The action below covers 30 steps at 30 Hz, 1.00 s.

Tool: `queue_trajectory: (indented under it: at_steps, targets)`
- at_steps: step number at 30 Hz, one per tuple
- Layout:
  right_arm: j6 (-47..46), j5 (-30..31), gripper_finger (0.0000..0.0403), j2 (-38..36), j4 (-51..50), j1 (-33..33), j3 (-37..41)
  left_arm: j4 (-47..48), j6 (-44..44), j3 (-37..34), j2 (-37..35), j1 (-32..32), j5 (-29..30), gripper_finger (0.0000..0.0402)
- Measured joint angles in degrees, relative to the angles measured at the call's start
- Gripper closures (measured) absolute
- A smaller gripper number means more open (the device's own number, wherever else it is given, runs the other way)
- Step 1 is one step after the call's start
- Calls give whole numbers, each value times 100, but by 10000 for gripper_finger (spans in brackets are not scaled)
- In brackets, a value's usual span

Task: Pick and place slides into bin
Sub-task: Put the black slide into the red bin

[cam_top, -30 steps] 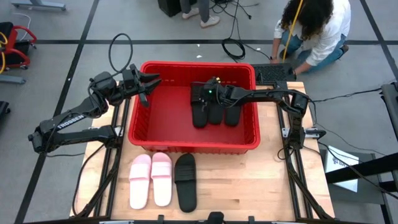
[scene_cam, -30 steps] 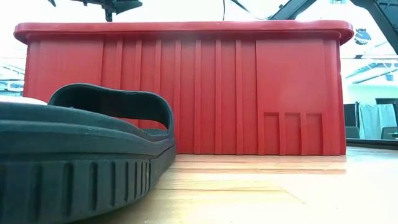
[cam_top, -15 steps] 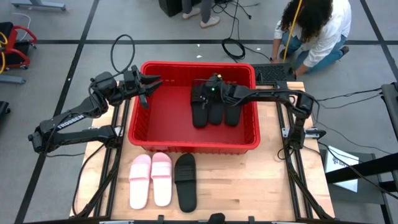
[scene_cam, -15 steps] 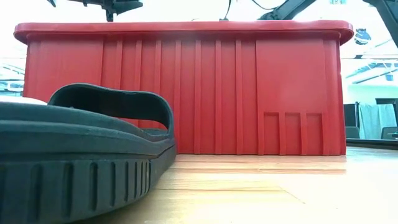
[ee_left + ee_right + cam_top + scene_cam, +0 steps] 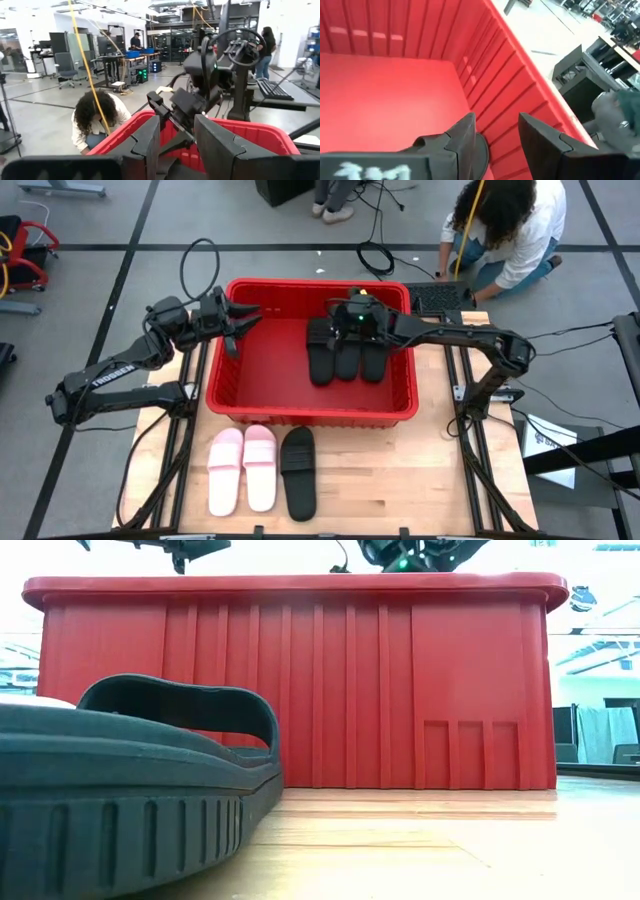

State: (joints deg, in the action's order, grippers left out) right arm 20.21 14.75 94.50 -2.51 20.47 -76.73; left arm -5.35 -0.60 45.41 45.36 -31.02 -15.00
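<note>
The red bin [image 5: 262, 365] stands on the far half of the table. Three black slides [image 5: 345, 358] lie side by side on its floor toward the far right. My right gripper [image 5: 332, 330] hangs open above them, clear of them; in the right wrist view [image 5: 497, 122] a dark slide edge [image 5: 482, 150] shows below its fingers. My left gripper [image 5: 250, 312] is open and empty, held level over the bin's far left corner. Two pink slides [image 5: 243, 468] and one black slide [image 5: 298, 472] lie flat on the table in front of the bin.
In the low view the black slide [image 5: 130, 790] fills the near left, with the bin's front wall [image 5: 300, 680] behind it. A person [image 5: 505, 230] crouches on the floor beyond the table's far right corner, by cables. Bare wood lies to the right of the slides.
My right gripper has risen from just above the slides in the bin and has come into the low view above the bin's rim. The three black slides stay where they lay.
</note>
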Motion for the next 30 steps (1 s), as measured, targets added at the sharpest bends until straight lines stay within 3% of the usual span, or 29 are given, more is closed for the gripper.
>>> queue_trajectory:
  at_steps: [5,12,22,30]
  targets:
    - [-60,5,264,-135,12,-151,0,5,-281,0,-96,319,50,275]
    - [-244,12,264,-166,-106,-413,0,50,-910,0,-329,1133,595,275]
    - [-266,57,264,-409,-420,-865,2,524,-1922,2,-329,2948,2933,275]
    - [-710,486,264,-619,-842,-1110,2,516,-2435,2,20,4669,4779,275]
